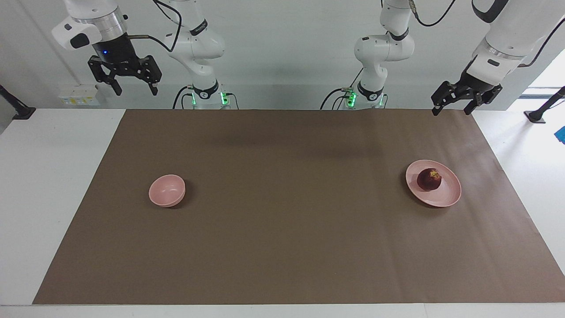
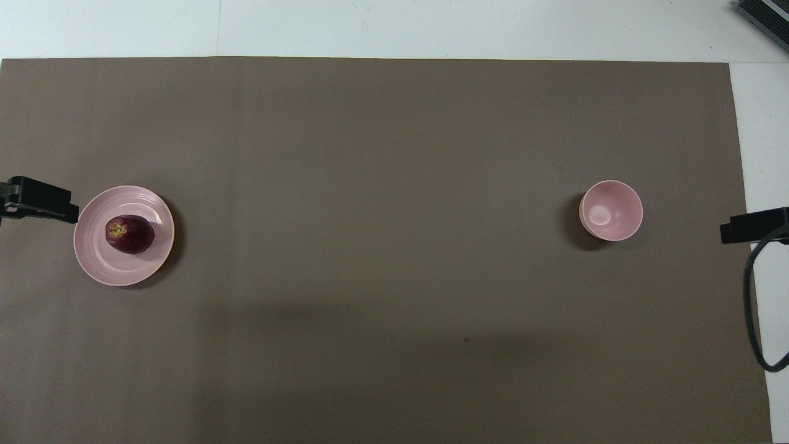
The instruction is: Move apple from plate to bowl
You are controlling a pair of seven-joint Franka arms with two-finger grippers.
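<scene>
Brown paper mat (image 1: 282,229): apple (image 1: 429,179) lay on plate (image 1: 446,198), bowl (image 1: 167,190) well apart. Left gripper (image 1: 453,104) and right gripper (image 1: 134,87), both spread, hung high; the descent should centre on the apple.

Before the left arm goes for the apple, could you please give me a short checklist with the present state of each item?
1. Apple resting on the plate: ok.
2. Bowl upright, nothing in it: ok.
3. Left hand open and holding nothing: ok.
4. Left hand lowered onto the apple: not ok, it hangs high over the brown mat's edge by the robots.
5. Right hand open, raised and waiting clear of the bowl: ok.
</scene>
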